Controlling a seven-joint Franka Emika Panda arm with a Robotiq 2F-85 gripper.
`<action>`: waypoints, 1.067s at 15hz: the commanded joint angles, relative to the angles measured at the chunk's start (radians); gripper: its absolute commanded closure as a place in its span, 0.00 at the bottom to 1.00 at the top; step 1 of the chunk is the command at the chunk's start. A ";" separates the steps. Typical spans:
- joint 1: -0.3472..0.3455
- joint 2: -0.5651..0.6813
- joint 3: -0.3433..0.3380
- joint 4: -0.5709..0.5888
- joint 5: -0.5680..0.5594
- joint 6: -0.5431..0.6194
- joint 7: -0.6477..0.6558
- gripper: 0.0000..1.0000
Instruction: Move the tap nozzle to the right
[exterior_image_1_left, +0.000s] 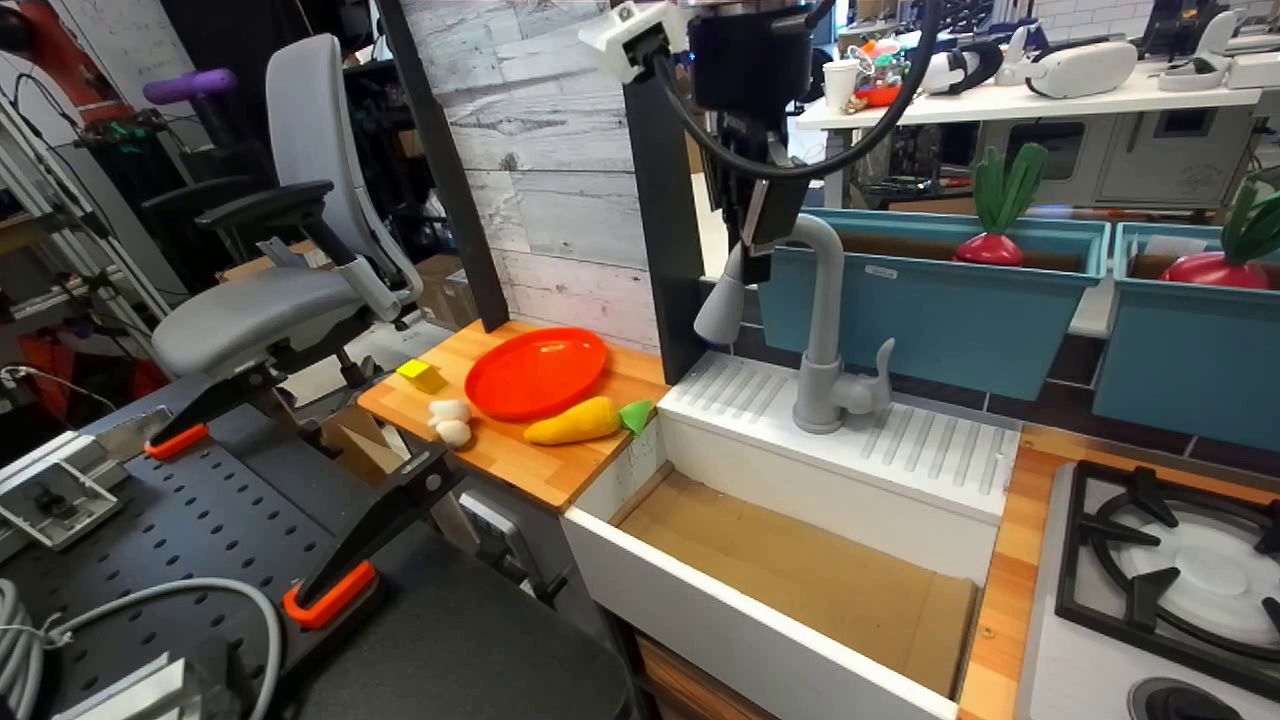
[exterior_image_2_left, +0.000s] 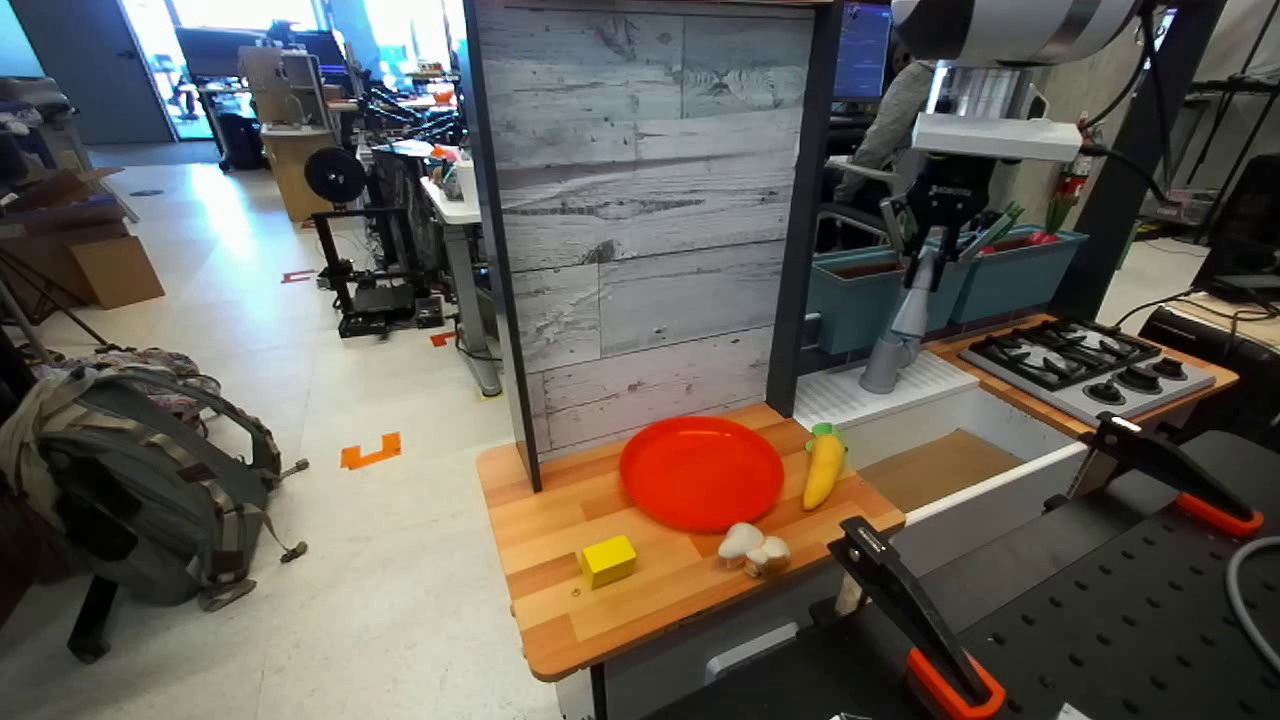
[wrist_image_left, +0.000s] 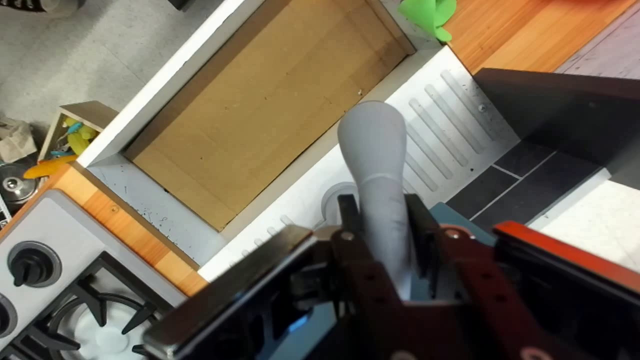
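The tap nozzle, a matte grey gooseneck spout, rises from the white ridged sink ledge in an exterior view. Its flared end points down and to the left of its base there. It also shows in an exterior view and in the wrist view. My gripper is at the upper curve of the spout, just above the flared end. In the wrist view the gripper's fingers lie against both sides of the spout, shut on it. The gripper also shows from an exterior view. The upper bend is partly hidden by the fingers.
The small lever handle sits at the tap's base. Teal planters stand behind the tap. A dark post rises beside it. The sink lies in front, a stove to one side, a red plate to the other.
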 joint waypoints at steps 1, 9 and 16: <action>-0.019 -0.015 -0.089 0.021 -0.112 -0.004 -0.062 0.93; -0.014 -0.020 -0.093 0.006 -0.151 0.023 -0.102 0.93; -0.005 -0.017 -0.097 -0.002 -0.169 0.041 -0.088 0.35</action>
